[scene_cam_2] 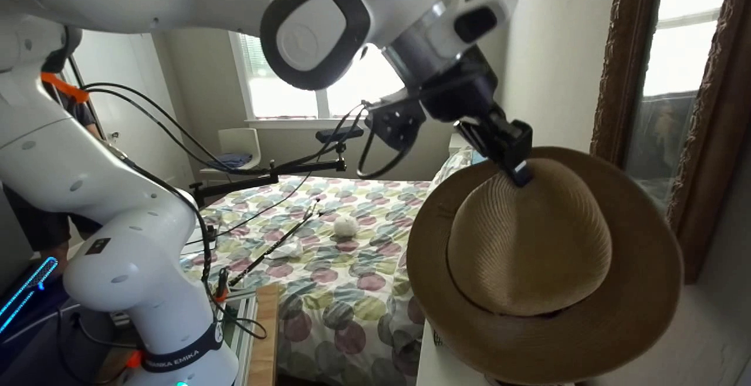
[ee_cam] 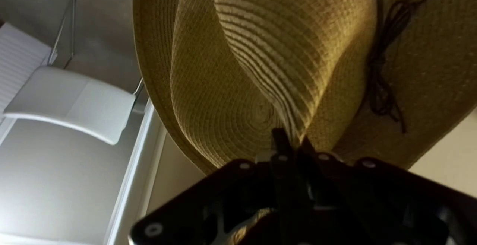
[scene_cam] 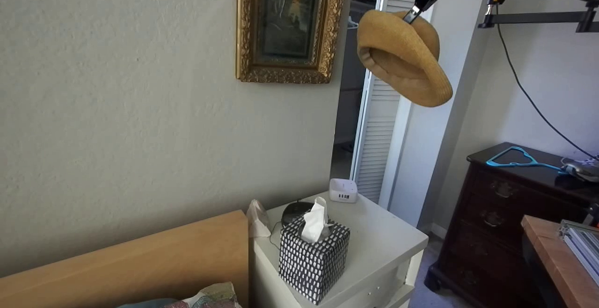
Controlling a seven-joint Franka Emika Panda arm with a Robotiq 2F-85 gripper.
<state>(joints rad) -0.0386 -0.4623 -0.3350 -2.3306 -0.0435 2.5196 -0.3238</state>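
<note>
Wall (scene_cam: 140, 102): picture (scene_cam: 288, 22) hung on it;
Hat (scene_cam_2: 540, 257): aloft, higher than the nightstand (scene_cam: 381, 233); tilted, probably because one pinch bears its weight;
Gripper (ee_cam: 294, 144): clamped on the hat's crown (ee_cam: 283, 51); crown folds there to a ridge, likely thin enough to grip;
Tissue box (scene_cam: 314, 256): on nightstand

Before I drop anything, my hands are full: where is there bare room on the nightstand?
The nightstand is bare between the tissue box, small white box and front edge, but crowded between tissue box and wall, where the black disc sits.
</note>
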